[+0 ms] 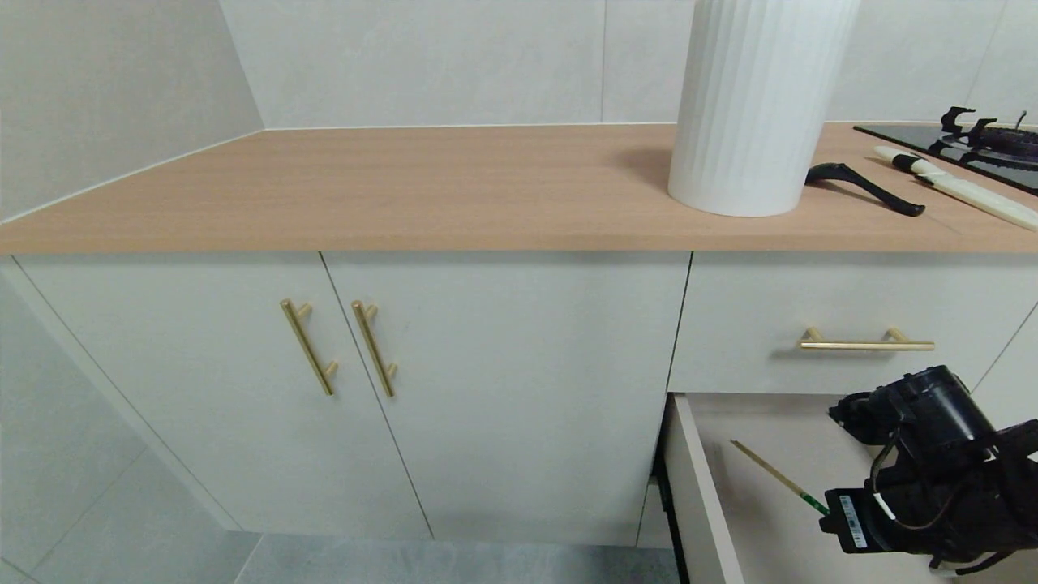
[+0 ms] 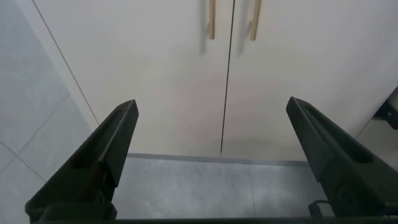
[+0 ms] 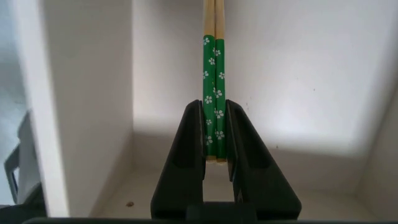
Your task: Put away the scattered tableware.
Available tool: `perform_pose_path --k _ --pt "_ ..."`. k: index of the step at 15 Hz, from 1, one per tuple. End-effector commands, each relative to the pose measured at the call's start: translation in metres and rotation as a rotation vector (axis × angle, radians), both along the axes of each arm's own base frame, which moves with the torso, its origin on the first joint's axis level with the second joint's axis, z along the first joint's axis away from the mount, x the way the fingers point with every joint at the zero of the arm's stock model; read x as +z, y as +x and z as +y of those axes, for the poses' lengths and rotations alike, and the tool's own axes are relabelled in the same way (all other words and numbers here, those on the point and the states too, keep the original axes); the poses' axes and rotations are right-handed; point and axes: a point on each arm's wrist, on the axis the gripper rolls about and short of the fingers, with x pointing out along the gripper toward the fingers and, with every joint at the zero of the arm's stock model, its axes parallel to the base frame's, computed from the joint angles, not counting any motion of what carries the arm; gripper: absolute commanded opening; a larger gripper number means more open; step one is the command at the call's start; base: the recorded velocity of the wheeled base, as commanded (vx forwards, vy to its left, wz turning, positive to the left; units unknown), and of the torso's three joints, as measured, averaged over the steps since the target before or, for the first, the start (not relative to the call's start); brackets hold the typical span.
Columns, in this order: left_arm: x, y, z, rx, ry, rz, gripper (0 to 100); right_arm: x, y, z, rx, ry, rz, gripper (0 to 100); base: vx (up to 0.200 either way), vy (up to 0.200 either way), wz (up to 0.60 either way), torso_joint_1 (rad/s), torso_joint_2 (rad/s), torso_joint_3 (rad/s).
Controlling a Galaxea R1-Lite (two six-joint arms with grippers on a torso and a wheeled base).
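While the right gripper [image 1: 825,509] hangs over the open drawer [image 1: 704,487], its two fingers are clenched on a pair of chopsticks [image 1: 777,475], grasping them at the green end with small white flowers. The chopsticks [image 3: 214,62] lie side by side, touching each other, and their bare wooden tips point away from the right gripper [image 3: 215,134] toward the back of the drawer [image 3: 87,112]; whether they touch its floor, one cannot tell. The left gripper [image 2: 210,106] is released, its fingers wide apart, low before two closed cupboard doors [image 2: 155,74] and near the grey floor [image 2: 205,186]. On the wooden counter [image 1: 405,186] stands a white ribbed container [image 1: 754,105], with a black tool [image 1: 864,185] just beside it. A pale knife [image 1: 957,186] lies farther right, near the black stove [image 1: 973,138].
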Motion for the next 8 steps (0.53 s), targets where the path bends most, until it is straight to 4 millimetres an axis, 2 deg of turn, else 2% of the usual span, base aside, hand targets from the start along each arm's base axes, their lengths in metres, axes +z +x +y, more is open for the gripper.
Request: perform_pose_path --k 1,2,5,6,8 --pt "0.0 0.0 0.0 0.002 0.0 0.0 100 0.013 -0.007 -0.002 0.002 0.018 -0.058 0 0.0 0.0 0.0 0.0 0.0 0.0" --pt "0.0 0.0 0.0 0.001 0.0 0.0 100 0.013 -0.006 -0.002 0.003 0.02 -0.059 0 0.0 0.0 0.0 0.0 0.0 0.0" --pt "0.0 0.0 0.0 0.001 0.0 0.0 100 -0.008 0.006 0.003 0.003 0.004 -0.006 0 0.0 0.0 0.0 0.0 0.0 0.0" --pt "0.0 0.0 0.0 0.002 0.0 0.0 100 -0.038 0.016 0.005 0.001 -0.01 0.03 0 0.0 0.0 0.0 0.0 0.0 0.0" --pt "0.0 0.0 0.0 0.002 0.0 0.0 100 -0.066 0.024 0.009 0.005 -0.01 0.017 0 0.0 0.0 0.0 0.0 0.0 0.0"
